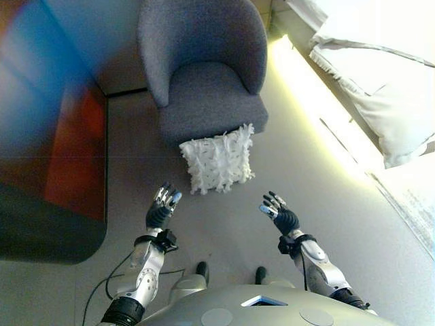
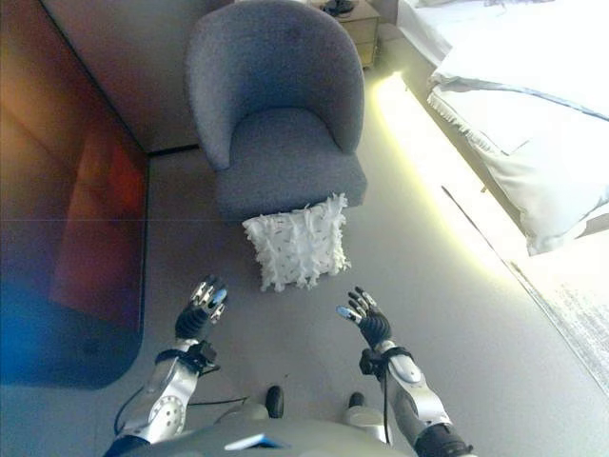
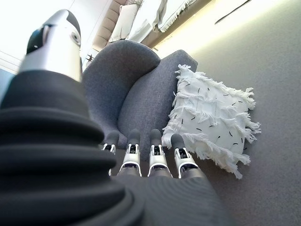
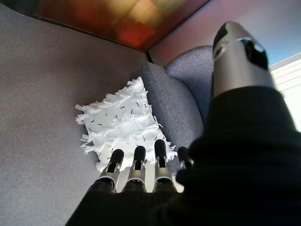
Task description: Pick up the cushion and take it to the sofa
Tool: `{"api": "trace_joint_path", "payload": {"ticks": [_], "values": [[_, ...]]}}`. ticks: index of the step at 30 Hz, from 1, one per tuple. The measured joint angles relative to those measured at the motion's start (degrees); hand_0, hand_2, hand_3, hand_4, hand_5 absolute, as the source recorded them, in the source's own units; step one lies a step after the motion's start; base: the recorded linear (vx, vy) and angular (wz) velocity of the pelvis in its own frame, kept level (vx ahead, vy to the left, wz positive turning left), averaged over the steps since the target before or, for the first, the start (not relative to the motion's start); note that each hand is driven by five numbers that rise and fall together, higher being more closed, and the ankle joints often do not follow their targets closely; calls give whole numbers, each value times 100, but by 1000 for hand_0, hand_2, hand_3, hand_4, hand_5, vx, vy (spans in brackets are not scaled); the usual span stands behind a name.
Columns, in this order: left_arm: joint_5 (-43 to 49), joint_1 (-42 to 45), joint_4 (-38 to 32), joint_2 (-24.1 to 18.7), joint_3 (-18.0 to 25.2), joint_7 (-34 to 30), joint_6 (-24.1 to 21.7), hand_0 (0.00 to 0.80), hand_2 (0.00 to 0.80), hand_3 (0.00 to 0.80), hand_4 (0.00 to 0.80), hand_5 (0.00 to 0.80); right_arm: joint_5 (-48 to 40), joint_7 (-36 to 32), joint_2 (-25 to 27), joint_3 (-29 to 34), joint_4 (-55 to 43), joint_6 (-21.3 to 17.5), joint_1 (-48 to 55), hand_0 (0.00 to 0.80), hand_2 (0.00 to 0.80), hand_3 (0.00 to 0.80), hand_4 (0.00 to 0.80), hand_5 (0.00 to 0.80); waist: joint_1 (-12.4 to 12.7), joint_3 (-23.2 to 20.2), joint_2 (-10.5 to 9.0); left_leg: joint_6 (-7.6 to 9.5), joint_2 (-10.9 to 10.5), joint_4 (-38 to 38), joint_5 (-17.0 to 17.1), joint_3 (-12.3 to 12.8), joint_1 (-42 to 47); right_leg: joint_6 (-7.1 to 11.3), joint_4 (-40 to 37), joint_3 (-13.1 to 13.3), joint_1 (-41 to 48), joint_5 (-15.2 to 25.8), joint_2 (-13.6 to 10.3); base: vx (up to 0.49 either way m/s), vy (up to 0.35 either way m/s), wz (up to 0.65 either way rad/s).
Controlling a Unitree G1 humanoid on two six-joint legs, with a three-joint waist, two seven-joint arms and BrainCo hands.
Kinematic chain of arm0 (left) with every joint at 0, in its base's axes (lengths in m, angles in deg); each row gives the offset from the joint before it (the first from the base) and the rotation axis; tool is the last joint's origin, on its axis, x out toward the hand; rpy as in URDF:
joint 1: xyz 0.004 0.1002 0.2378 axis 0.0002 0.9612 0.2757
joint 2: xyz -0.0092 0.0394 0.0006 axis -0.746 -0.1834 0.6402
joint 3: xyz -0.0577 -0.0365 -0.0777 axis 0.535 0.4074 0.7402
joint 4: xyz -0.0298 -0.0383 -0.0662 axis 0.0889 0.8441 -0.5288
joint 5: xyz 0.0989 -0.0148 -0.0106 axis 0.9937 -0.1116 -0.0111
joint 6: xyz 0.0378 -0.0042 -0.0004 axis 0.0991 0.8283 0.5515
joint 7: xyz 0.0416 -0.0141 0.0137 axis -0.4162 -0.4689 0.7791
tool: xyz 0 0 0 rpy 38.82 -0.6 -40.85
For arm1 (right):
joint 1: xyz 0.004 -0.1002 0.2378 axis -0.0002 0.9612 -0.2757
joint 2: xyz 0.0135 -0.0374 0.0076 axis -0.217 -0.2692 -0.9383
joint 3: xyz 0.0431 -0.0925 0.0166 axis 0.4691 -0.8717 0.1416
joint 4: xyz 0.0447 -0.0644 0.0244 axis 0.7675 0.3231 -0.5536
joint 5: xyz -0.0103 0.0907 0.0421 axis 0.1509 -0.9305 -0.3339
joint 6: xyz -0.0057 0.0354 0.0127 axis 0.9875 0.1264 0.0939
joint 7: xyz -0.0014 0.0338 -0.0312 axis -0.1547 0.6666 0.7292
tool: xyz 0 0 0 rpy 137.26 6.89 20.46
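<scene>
Grey carpeted floor (image 1: 224,224) across most of the head views. Dark glossy panel with red-orange reflections (image 1: 47,156) down the left side of the frame. White bed with rumpled white bedding (image 2: 519,114) in the upper right, with a bright strip of light on the floor along its edge. Grey upholstered tub armchair with curved back (image 2: 281,114) at upper centre, seat facing down-frame. Small wooden bedside cabinet (image 2: 350,17) just visible at the top edge behind the armchair, dark item on top, too small to identify.

White square cushion with shaggy fringe and short black flecks (image 1: 217,159) on the floor at centre frame, standing tilted, upper edge leaning against the front of the armchair seat. Not on the seat. Not touched by either hand.

Left hand (image 1: 162,207) lower left of centre, raised above the floor, fingers straight and relaxed, holding nothing; cushion up-frame and slightly right of it, clearly apart. Right hand (image 1: 279,212) lower right of centre, fingers likewise extended and loose, empty; cushion up-frame and left of it, apart. Wrist views agree: fingertips (image 3: 155,141) in a straight row with the cushion beyond them, same for the right fingertips (image 4: 138,157).
</scene>
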Motion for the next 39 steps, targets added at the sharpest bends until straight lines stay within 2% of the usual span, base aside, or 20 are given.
{"api": "trace_joint_path", "payload": {"ticks": [23, 29, 32, 34, 37, 39], "values": [[204, 37, -2, -11, 7, 11, 62, 0, 0, 0, 0, 0, -47, -12, 2, -11, 1, -19, 22, 0, 0, 0, 0, 0, -1, -2, 9, -6, 1, 17, 3, -2, 16, 2, 4, -7, 28, -3, 6, 9, -12, 0], [180, 33, 2, 7, 0, -69, 67, 0, 0, 0, 0, 0, -48, -12, 24, 7, 1, -15, 126, 0, 0, 0, 0, 0, -19, 175, -50, -64, -37, 613, -95, 18, -284, -40, 41, -10, 49, -56, 12, 3, 48, 10], [152, -71, 12, 19, -21, -190, 69, 0, 0, 0, 0, 0, -49, -16, 99, 89, 107, -33, 137, 0, 0, 0, 0, 0, -12, 311, 47, 8, 6, 630, -147, 171, -404, -78, 221, -11, -103, -80, 17, 27, 244, 19], [152, -59, 52, 15, -18, -168, 69, 0, 0, 0, 0, 0, -54, -2, 76, 193, 158, -30, 129, 0, 0, 0, 0, 0, -10, 331, 103, 54, -25, 540, -120, 206, -417, -40, 379, -6, -216, -107, -8, 85, 224, -6], [152, -42, 42, 2, 9, -160, 43, 0, 0, 0, 0, 0, -50, -26, 25, 243, 149, -29, 146, 0, 0, 0, 0, 0, -11, 327, 94, 153, -109, 358, -51, 266, -397, 43, 633, 27, -356, -219, -145, 67, 229, 0], [152, -38, 53, -10, 14, -159, 16, 0, 0, 0, 0, 0, -28, -28, -19, 229, 147, -31, 156, 0, 0, 0, 0, 0, -8, 354, 56, 226, -200, 368, -22, 319, -405, 89, 1112, -19, -562, -417, -309, 16, 230, 3]]}}
